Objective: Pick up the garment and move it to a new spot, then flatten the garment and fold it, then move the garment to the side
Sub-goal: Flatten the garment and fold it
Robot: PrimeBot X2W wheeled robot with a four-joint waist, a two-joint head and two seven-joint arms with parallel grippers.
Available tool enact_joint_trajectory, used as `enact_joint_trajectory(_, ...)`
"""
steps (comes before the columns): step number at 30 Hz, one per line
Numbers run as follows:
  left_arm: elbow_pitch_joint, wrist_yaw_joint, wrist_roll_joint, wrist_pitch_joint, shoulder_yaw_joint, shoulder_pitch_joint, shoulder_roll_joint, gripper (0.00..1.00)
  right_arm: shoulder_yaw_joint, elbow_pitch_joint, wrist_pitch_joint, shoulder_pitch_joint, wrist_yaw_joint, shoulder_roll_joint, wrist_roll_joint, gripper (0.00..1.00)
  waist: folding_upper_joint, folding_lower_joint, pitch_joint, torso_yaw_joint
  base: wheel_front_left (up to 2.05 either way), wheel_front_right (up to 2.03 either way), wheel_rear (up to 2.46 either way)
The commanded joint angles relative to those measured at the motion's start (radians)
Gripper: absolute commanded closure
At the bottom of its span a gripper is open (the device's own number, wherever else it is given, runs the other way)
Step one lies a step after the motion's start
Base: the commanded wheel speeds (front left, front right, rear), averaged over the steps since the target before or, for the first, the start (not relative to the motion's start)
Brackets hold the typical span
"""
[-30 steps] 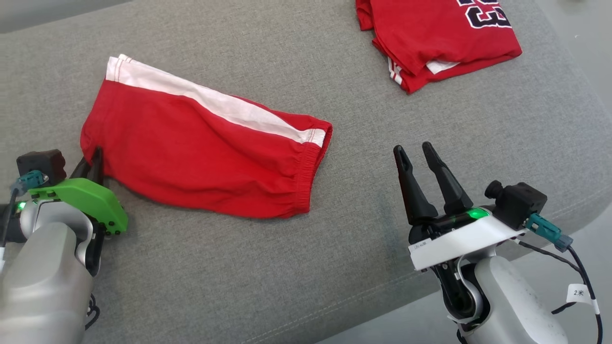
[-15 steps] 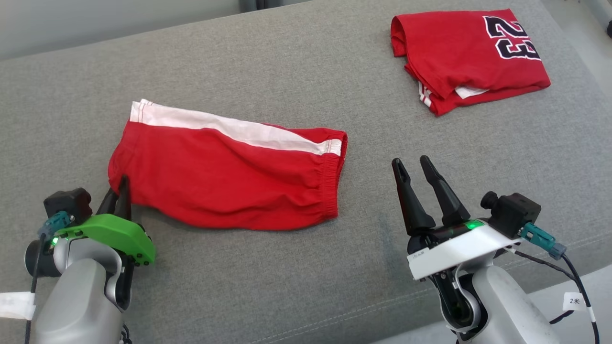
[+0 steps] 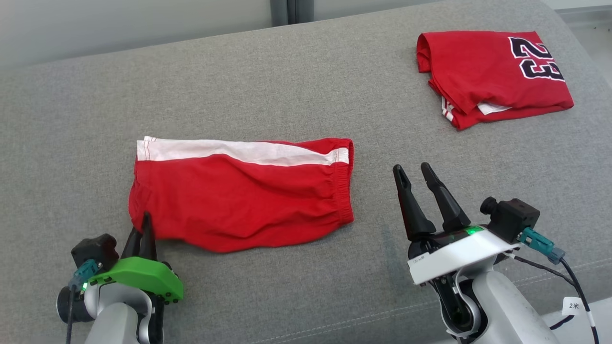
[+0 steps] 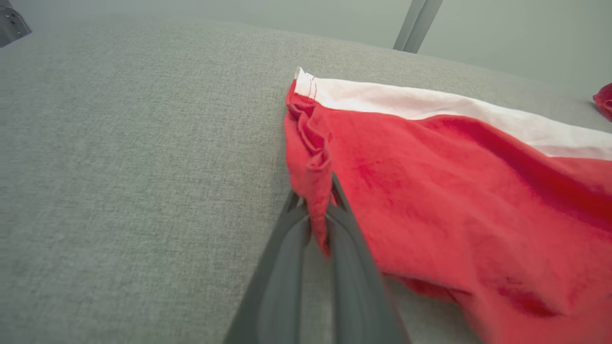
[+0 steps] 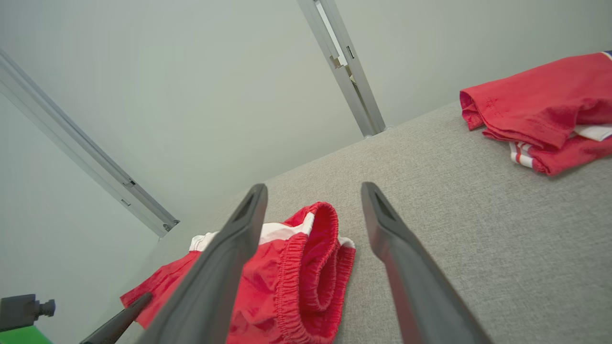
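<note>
- Currently, at the left, the left gripper has its jaws closed on the near left corner of the red shorts. The left wrist view shows a bunched pinch of hem between the fingers.
- The shorts lie flat on the grey cushion, left of centre, with the white stripe along the far edge and the elastic waistband to the right. They look doubled over, so the step in hand seems to be a one-corner drag.
- A good drag stays low and slow along the cushion, so the layers do not slide apart and the pinch does not slip.
- The right gripper hovers near the waistband, jaws wide open and empty. Taking the near waistband corner would probably keep the cloth square.
- At the far right, a folded red jersey lies well apart, and the path should avoid it.
</note>
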Motion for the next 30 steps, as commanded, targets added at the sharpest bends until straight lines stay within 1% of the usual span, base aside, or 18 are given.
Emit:
enact_joint_trajectory(1, -0.011, 0.001, 0.016, -0.004, 0.012, 0.020, -0.009, 1.00, -0.001, 0.003, -0.004, 0.010, 0.000, -0.003, 0.000, 0.00, -0.0001, 0.0000, -0.003, 0.004, 0.00, 0.00, 0.00)
enact_joint_trajectory(6, -0.033, -0.002, 0.050, -0.004, 0.050, 0.064, -0.042, 1.00, 0.003, 0.006, -0.004, 0.015, 0.000, -0.004, 0.000, 0.00, -0.0001, 0.0000, -0.010, 0.013, 0.00, 0.00, 0.00)
enact_joint_trajectory(14, -0.097, 0.008, 0.127, -0.004, 0.102, 0.113, -0.065, 1.00, 0.007, 0.014, -0.004, 0.023, 0.000, -0.002, 0.002, 0.00, -0.0001, 0.0000, -0.030, 0.028, 0.00, 0.00, 0.00)
enact_joint_trajectory(20, -0.085, -0.013, 0.140, -0.004, 0.117, 0.136, -0.074, 1.00, 0.011, 0.018, -0.004, 0.025, 0.000, -0.001, 0.006, 0.00, -0.0001, 0.0000, -0.035, 0.036, 0.00, 0.00, 0.00)
enact_joint_trajectory(21, -0.079, -0.015, 0.143, -0.004, 0.116, 0.137, -0.076, 0.78, 0.011, 0.017, -0.004, 0.025, 0.000, -0.001, 0.006, 0.00, -0.0001, 0.0000, -0.035, 0.038, 0.00, 0.00, 0.00)
enact_joint_trajectory(22, -0.074, -0.017, 0.146, -0.004, 0.113, 0.137, -0.078, 0.35, 0.011, 0.017, -0.004, 0.025, 0.000, -0.001, 0.006, 0.00, -0.0001, 0.0000, -0.034, 0.039, 0.00, 0.00, 0.00)
enact_joint_trajectory(23, -0.079, -0.020, 0.150, -0.004, 0.112, 0.135, -0.078, 0.00, 0.011, 0.017, -0.004, 0.025, 0.000, -0.002, 0.006, 0.00, -0.0001, 0.0000, -0.034, 0.041, 0.00, 0.00, 0.00)
enact_joint_trajectory(27, -0.136, -0.019, 0.165, -0.004, 0.135, 0.150, -0.081, 0.00, 0.007, 0.019, -0.004, 0.028, 0.000, -0.003, 0.006, 0.00, -0.0001, 0.0000, -0.035, 0.048, 0.00, 0.00, 0.00)
enact_joint_trajectory(30, -0.207, -0.009, 0.187, -0.004, 0.150, 0.173, -0.081, 0.00, 0.003, 0.020, -0.004, 0.032, 0.000, -0.004, 0.006, 0.00, -0.0001, 0.0000, -0.041, 0.055, 0.00, 0.00, 0.00)
